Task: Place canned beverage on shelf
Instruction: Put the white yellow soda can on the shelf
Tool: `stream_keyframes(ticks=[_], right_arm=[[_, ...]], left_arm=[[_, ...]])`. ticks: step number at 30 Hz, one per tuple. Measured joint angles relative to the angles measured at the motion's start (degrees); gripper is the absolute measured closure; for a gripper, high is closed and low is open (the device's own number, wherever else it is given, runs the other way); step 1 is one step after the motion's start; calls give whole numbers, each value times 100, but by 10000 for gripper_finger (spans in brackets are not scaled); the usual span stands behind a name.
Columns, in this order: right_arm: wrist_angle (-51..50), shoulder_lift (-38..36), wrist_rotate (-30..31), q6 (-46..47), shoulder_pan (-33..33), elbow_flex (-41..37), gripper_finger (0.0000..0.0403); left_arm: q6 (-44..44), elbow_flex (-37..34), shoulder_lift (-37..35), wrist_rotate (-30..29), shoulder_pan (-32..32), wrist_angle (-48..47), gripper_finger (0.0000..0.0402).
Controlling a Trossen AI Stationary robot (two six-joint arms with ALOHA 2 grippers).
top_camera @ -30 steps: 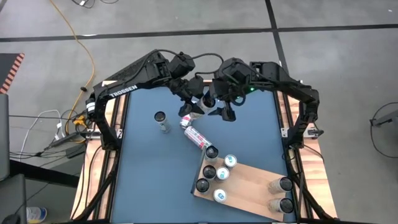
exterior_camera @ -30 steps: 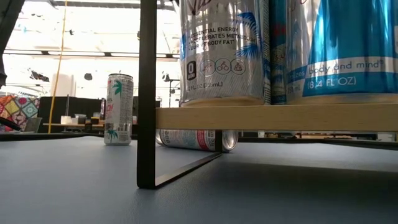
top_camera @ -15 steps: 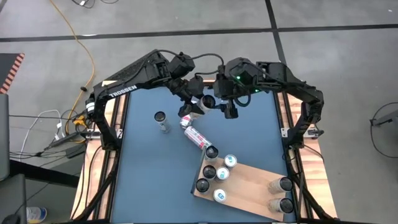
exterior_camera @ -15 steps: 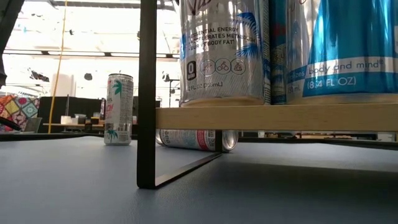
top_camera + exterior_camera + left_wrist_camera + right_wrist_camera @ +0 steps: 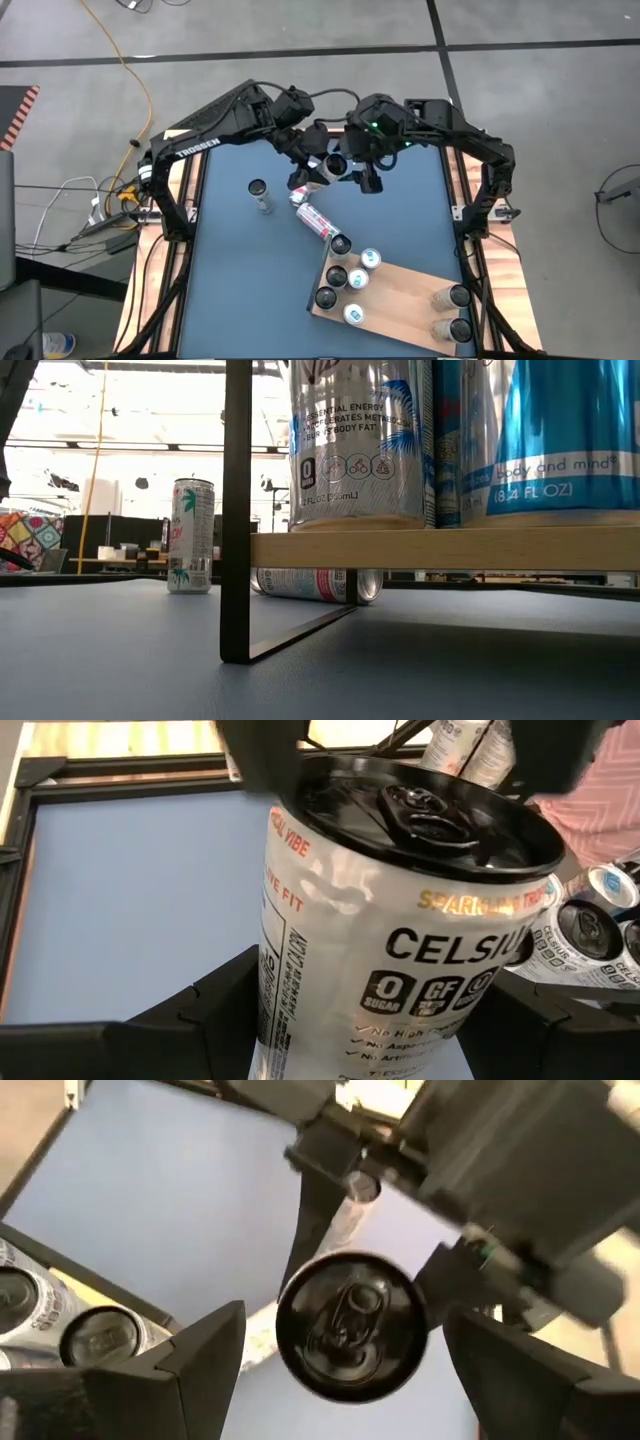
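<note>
A white canned beverage with a black top (image 5: pixel 400 920) hangs above the far middle of the table, with my left gripper (image 5: pixel 312 172) shut on it. My right gripper (image 5: pixel 345 1370) is open. Its fingers stand on either side of the can's top end (image 5: pixel 350 1325), a small gap on each side, touching nothing. The shelf (image 5: pixel 400 295), a light wooden board, stands near the table's front right with several cans on it. Another can (image 5: pixel 315 220) lies on its side on the table by the shelf's far corner. A third (image 5: pixel 261 192) stands upright at the left. My left gripper pinches the can's side wall (image 5: pixel 290 1020) between its two fingers, partway down the body, below the top. The fingers come slanting down from the table's far left. The can is lifted clear of the table and tilted, its black top (image 5: pixel 430 810) turned toward my right gripper.
In the low view the shelf board (image 5: pixel 440 548) sits raised on a dark metal leg (image 5: pixel 236 510), with the lying can (image 5: pixel 315 584) behind it. The blue tabletop (image 5: pixel 250 280) is bare at the near left. Wooden side rails (image 5: pixel 170 250) flank the table.
</note>
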Motion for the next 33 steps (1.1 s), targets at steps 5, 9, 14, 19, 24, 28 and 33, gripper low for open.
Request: stream_keyframes(ticks=[5, 9, 14, 19, 24, 28, 33], right_arm=[[135, -13, 265, -42, 3, 3, 64], [80, -11, 113, -5, -21, 1, 64], [-5, -11, 77, -29, 59, 1, 64], [-10, -11, 79, 7, 80, 1, 64], [-101, 94, 78, 25, 56, 3, 64], [-229, 240, 94, -36, 75, -2, 65], [-230, 274, 182, -66, 69, 1, 66]], left_arm=[[1, 0, 0, -16, -82, 28, 149], [78, 2, -2, -190, -114, 32, 149], [85, 2, -2, -203, -126, 6, 149], [87, 2, -2, -268, -137, 12, 149], [125, 2, -2, -279, -159, 22, 149], [137, 2, -2, -257, -168, 23, 149], [143, 2, -2, -308, -248, 7, 149]])
